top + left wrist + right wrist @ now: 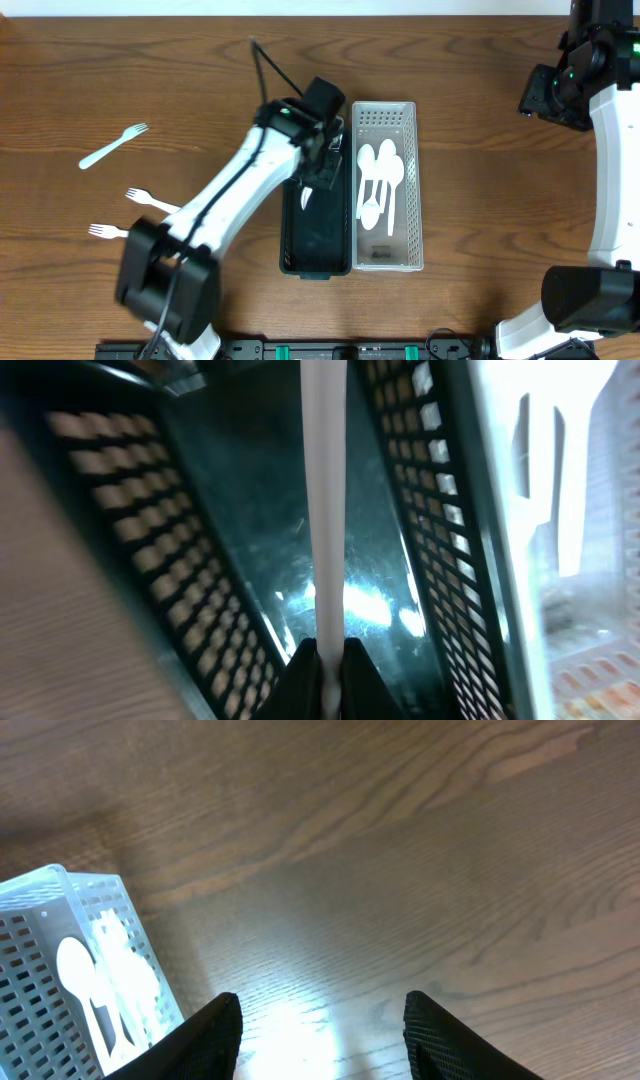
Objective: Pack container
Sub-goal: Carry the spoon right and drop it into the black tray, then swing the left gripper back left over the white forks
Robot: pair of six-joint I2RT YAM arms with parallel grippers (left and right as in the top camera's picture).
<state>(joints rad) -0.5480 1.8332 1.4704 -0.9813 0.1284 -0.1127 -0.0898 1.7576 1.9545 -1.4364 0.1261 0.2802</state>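
Observation:
A black perforated container [316,230] stands beside a white perforated container [388,240] that holds several white spoons [380,185]. My left gripper [315,170] is over the black container and shut on a white utensil handle [324,510], which points down into the black container [200,560]. Its head is hidden. Three more white forks lie on the table at left [113,146], [152,200], [108,232]. My right gripper [322,1030] is open and empty above bare table at the far right, with the white container [60,980] to its left.
A black cable [272,66] runs from the left arm across the table. The right arm's base [590,300] stands at the lower right. A black rail [330,350] runs along the front edge.

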